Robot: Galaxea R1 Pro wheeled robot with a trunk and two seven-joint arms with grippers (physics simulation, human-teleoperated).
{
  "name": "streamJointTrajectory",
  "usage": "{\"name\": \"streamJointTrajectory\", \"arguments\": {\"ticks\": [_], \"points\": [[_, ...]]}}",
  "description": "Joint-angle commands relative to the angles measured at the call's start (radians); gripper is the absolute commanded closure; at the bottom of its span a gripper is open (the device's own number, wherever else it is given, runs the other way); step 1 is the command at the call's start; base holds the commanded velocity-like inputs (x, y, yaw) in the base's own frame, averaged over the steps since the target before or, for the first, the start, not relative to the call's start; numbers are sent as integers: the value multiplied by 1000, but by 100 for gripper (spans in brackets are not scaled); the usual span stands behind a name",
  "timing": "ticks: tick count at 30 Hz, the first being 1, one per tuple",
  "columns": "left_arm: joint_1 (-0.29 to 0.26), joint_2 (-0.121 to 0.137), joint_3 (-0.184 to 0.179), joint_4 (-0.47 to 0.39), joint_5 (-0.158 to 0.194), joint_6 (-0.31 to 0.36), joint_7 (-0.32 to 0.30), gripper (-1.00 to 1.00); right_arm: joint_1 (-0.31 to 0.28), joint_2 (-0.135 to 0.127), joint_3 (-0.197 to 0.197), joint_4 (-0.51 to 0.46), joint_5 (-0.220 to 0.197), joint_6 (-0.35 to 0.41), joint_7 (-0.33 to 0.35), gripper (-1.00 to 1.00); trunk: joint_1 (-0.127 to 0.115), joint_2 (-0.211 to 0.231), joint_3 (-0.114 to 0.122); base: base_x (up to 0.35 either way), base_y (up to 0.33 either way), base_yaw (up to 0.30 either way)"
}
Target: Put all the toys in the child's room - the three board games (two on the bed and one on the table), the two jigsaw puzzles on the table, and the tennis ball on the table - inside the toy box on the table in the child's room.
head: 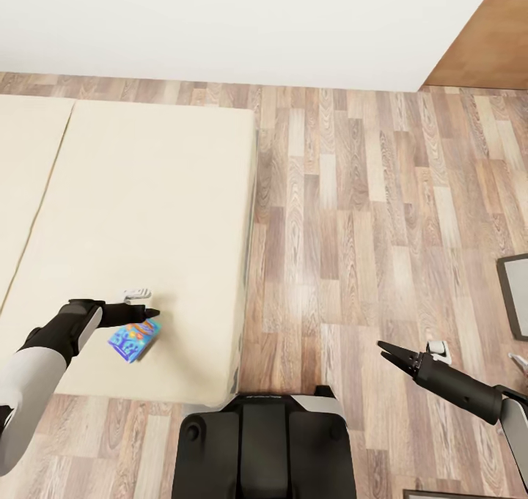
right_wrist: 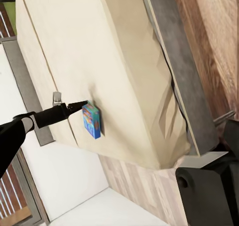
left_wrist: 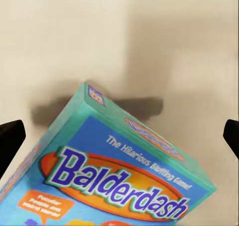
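A teal and blue Balderdash board game box (head: 134,338) lies on the cream bed (head: 154,191), near its front right corner. My left gripper (head: 149,313) hovers just above the box's far edge. In the left wrist view the box (left_wrist: 119,181) lies below and between the two dark fingertips (left_wrist: 10,139), which stand far apart, so the left gripper (left_wrist: 122,135) is open and holds nothing. My right gripper (head: 386,349) hangs over the wooden floor to the right of the bed, open and empty. The right wrist view shows the box (right_wrist: 91,120) with the left gripper (right_wrist: 79,105) beside it.
The bed's right edge (head: 248,264) drops to wooden floor (head: 367,228). A white wall (head: 220,23) runs behind. A dark-framed object (head: 515,294) sits at the right edge. My base (head: 264,440) stands at the bed's front corner.
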Motion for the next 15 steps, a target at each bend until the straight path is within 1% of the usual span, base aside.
{"name": "streamJointTrajectory", "arguments": {"ticks": [1,6,15], "points": [[0,0,1,-1,2,7,-4,-100,-1,0,-1,0,2,4,4,-100,1,-2,-1,-50,-178,0],[0,0,1,-1,1,7,-28,-100,-1,0,-1,1,2,4,4,-100,1,-2,-1,-42,-181,0],[0,-1,1,-1,-1,7,-48,-100,-1,0,-1,0,2,4,4,-100,1,-2,-1,-6,-33,0]]}}
